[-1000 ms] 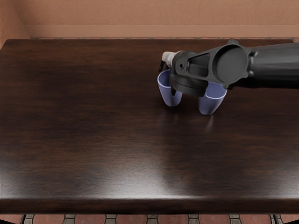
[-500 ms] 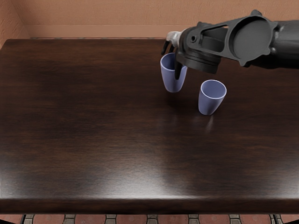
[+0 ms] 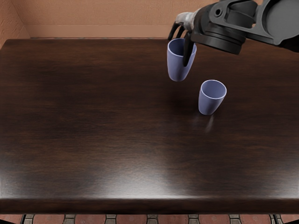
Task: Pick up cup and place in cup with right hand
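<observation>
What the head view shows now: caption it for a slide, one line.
The right hand holds one cup above the table, where a second cup stands upright.

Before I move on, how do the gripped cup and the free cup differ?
The gripped cup is in the right hand, seemingly lifted; the free cup stands on the table. A finger crosses the gripped cup's rim, while the free cup's rim shows whole. Both are blue, tapered and open-topped.
</observation>
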